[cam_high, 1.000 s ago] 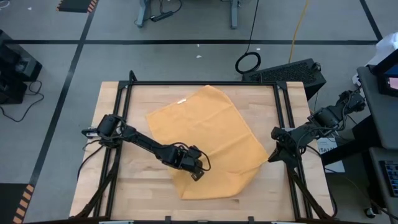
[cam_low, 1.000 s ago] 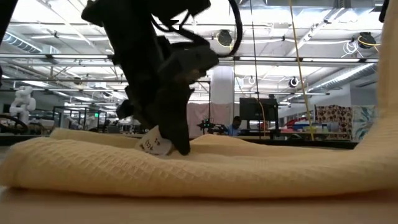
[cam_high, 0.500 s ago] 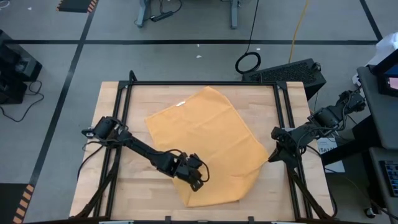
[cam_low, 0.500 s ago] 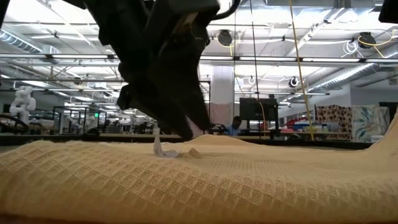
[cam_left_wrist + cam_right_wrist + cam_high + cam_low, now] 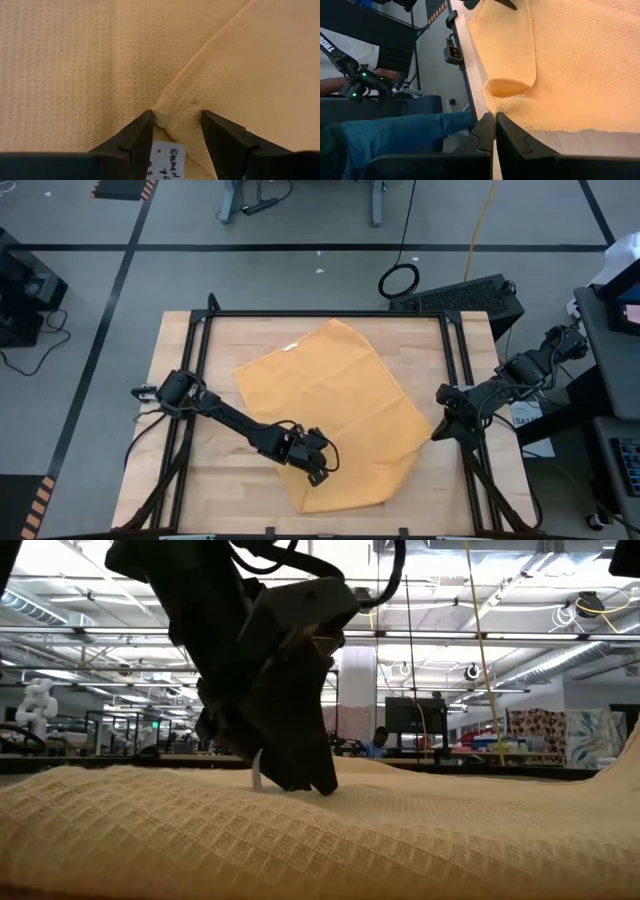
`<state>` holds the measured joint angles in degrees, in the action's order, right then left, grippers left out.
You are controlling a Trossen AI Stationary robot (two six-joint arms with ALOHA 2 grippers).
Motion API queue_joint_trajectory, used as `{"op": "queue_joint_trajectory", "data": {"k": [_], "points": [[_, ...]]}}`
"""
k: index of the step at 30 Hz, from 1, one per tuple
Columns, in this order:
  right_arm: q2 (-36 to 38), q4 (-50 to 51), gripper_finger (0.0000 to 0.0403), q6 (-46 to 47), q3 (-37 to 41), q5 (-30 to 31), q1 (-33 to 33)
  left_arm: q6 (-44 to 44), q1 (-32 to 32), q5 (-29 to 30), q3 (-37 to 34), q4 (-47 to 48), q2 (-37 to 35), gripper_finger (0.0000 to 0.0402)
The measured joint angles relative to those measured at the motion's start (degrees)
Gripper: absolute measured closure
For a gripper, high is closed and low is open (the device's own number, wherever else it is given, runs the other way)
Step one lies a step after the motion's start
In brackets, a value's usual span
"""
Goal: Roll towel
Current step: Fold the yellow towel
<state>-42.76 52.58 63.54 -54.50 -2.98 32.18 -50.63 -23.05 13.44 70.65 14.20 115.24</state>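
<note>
Left arm: reaches from the table's left edge across the bare wood toward the near middle of the table (image 5: 215,480).
Left gripper (image 5: 318,470): low over the near-left part of the towel, fingers parted a moderate way with nothing clamped between them; in the left wrist view the two dark fingers (image 5: 135,137) straddle a folded corner of the cloth.
Tag (image 5: 167,160): a small white label with handwriting lies just between the left fingers, close to the folded corner.
Towel (image 5: 330,405): mustard-yellow waffle-weave cloth, spread mostly flat and turned like a diamond over the middle of the table, one corner pointing to the far side; its near edge is folded over onto itself beside the left gripper, and a second white tag (image 5: 293,344) shows near the far-left edge.
Low view: the towel (image 5: 400,840) fills the foreground, the left gripper (image 5: 300,765) pressing down onto it.
Right gripper (image 5: 441,427): fingers closed on the towel's right corner, holding it up off the table at the table's right edge.
Person: a leg in blue trousers (image 5: 395,132) shows beyond the table in the right wrist view.
</note>
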Motion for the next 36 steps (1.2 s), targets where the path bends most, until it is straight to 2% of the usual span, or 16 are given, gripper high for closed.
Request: {"op": "queue_joint_trajectory", "data": {"k": [10,13,19,26,30,36], "points": [[-0.02,0.0,0.0403,0.49,0.0,0.31,0.02,0.05,0.7,0.65,0.28,-0.37,0.0,0.024],[-0.02,0.0,0.0403,0.44,0.0,0.35,0.02,0.53,0.92,0.66,0.34,-0.46,-0.02,0.0278],[-0.02,0.0,0.0403,0.29,0.0,0.66,0.02,1.49,0.97,-1.24,0.79,-0.41,-0.02,0.0388],[-0.02,-0.05,0.0403,0.28,0.0,1.64,0.02,1.51,1.08,-2.52,2.94,0.18,-0.07,0.0397],[0.03,-2.21,0.0403,0.05,0.0,1.6,0.01,1.46,0.66,-3.18,6.54,1.24,-2.9,0.0399],[0.91,-5.02,0.0403,0.08,0.0,1.23,0.02,1.39,-2.39,-1.76,14.27,18.03,-10.19,0.04]]}}
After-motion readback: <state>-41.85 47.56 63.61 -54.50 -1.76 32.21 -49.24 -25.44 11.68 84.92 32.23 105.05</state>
